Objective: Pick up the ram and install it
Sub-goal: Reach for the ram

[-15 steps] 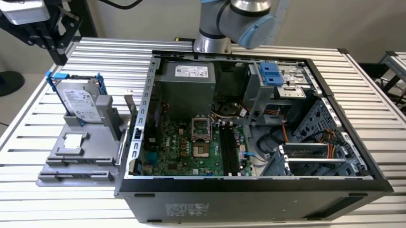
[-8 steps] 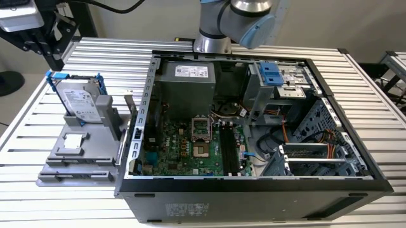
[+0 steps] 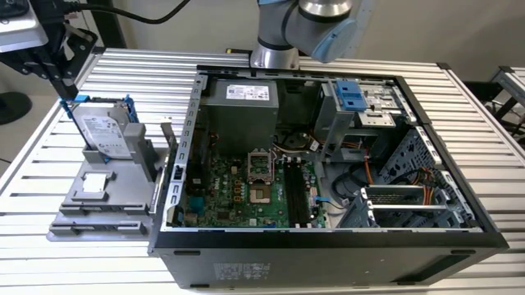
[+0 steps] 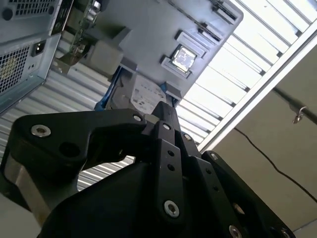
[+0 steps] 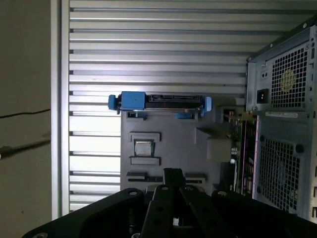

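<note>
Closed and empty, the gripper [image 3: 64, 91] hangs just above the hard drive [image 3: 107, 130], which stands upright in its stand [image 3: 98, 209], likely for top-down grasping.

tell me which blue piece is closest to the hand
The blue-framed drive standing on the grey stand outside the case, right by the hand; the other blue piece sits inside it.
</note>
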`<state>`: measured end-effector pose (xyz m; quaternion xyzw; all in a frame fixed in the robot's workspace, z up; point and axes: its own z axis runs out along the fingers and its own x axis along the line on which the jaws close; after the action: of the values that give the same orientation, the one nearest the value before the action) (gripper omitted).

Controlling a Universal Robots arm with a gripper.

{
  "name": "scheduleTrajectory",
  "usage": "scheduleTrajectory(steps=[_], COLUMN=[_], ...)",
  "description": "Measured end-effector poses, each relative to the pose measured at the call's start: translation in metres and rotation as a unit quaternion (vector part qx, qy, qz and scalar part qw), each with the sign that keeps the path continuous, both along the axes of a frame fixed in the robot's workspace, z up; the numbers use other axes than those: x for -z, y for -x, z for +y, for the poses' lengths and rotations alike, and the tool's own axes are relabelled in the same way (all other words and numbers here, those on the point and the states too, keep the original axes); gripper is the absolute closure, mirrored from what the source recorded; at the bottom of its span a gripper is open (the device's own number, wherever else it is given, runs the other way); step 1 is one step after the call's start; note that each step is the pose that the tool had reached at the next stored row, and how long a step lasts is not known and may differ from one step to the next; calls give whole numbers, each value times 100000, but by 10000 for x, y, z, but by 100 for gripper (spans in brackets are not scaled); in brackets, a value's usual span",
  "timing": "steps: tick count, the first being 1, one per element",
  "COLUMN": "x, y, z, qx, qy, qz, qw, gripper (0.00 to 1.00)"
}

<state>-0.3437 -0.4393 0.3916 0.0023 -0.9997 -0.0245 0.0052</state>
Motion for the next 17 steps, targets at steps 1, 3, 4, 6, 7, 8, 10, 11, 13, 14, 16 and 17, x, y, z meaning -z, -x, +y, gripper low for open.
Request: scheduleTrajectory(steps=[1,3,4,6,7,8,10,11,13,14,16,17], x=[0,0,1,2,2,3,4,4,3,3,4,4], y=[0,0,0,0,0,0,0,0,-2,-3,-5,-6], z=[-23,-71,-102,-167,-195,-224,-279,-304,-350,-370,-414,-434], qx=[1,4,1,-1,0,1,1,-3,-20,-37,-78,-88], qy=[3,2,2,2,2,0,-1,1,2,3,-2,3], qz=[2,-1,2,2,3,2,6,13,35,39,42,51], qw=[100000,100000,100000,100000,100000,100000,100000,100000,100000,100000,100000,100000], gripper=[100,100,100,100,100,100,100,100,100,100,100,100])
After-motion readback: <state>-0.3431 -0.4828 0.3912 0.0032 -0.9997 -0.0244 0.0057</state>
